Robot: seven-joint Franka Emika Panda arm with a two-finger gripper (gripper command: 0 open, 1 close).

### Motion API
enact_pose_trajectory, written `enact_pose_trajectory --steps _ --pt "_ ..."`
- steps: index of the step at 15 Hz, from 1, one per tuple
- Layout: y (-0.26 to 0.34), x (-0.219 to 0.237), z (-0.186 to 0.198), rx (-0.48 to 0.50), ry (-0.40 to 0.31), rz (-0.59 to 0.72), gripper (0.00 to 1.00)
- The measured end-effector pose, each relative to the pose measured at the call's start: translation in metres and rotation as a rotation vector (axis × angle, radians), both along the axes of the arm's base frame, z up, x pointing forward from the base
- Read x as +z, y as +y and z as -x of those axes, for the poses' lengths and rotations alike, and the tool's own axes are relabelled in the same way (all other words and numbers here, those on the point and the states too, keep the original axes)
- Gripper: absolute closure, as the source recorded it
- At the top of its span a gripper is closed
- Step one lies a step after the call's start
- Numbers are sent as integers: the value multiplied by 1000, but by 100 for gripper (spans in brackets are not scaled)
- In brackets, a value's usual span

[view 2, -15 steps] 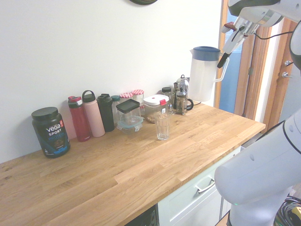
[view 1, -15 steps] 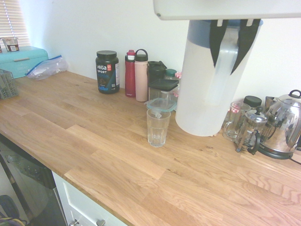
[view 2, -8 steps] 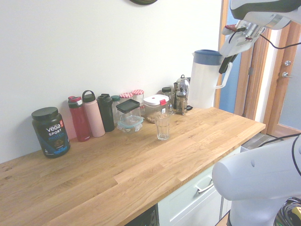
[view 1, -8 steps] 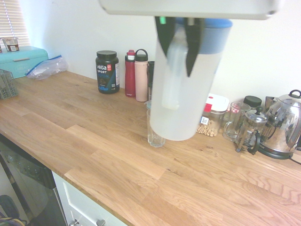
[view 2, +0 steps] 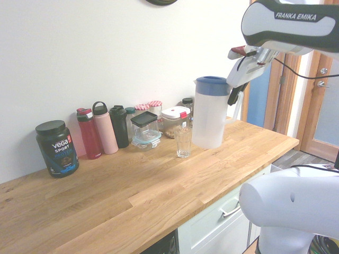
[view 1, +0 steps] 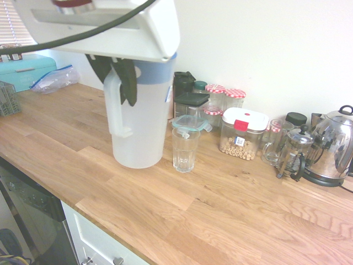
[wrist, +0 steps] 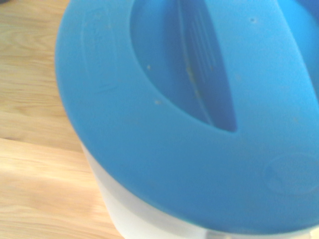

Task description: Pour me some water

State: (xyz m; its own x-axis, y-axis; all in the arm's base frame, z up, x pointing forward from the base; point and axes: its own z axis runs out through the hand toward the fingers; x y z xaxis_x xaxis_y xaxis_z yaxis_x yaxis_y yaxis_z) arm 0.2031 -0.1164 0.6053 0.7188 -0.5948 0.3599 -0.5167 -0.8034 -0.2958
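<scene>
A tall frosted white jug (view 1: 140, 124) with a pale blue lid (wrist: 164, 104) is held upright in the air near an empty-looking clear glass (view 1: 185, 149) on the wooden counter (view 1: 231, 215). My gripper (view 1: 117, 83) is shut on the jug's side handle (view 1: 113, 107), coming down from above. In the second exterior view the jug (view 2: 208, 116) is to the right of the glass (view 2: 183, 142), with the gripper (view 2: 233, 95) at the handle. The jug's base does not touch the counter. The water does not show through the frosted wall.
Along the wall stand a Vega tub (view 2: 56, 148), a red bottle (view 2: 89, 133), a pink bottle (view 2: 105, 128), storage jars (view 1: 242, 132), a glass mug (view 1: 271, 142), a French press (view 1: 295, 154) and a kettle (view 1: 333, 146). A teal box (view 1: 25, 70) sits far left.
The jug, held by its handle, has travelled from high up near the kettle end across and down to a spot in the air near the glass. The glass has not moved.
</scene>
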Motion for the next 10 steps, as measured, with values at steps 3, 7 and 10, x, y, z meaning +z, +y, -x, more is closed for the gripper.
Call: enact_pose_trajectory --steps 3,7,10 --pt "56 -16 5 13 -40 12 100" --pt "124 -20 -2 61 -107 25 100" --pt "173 -26 -16 110 -129 26 100"
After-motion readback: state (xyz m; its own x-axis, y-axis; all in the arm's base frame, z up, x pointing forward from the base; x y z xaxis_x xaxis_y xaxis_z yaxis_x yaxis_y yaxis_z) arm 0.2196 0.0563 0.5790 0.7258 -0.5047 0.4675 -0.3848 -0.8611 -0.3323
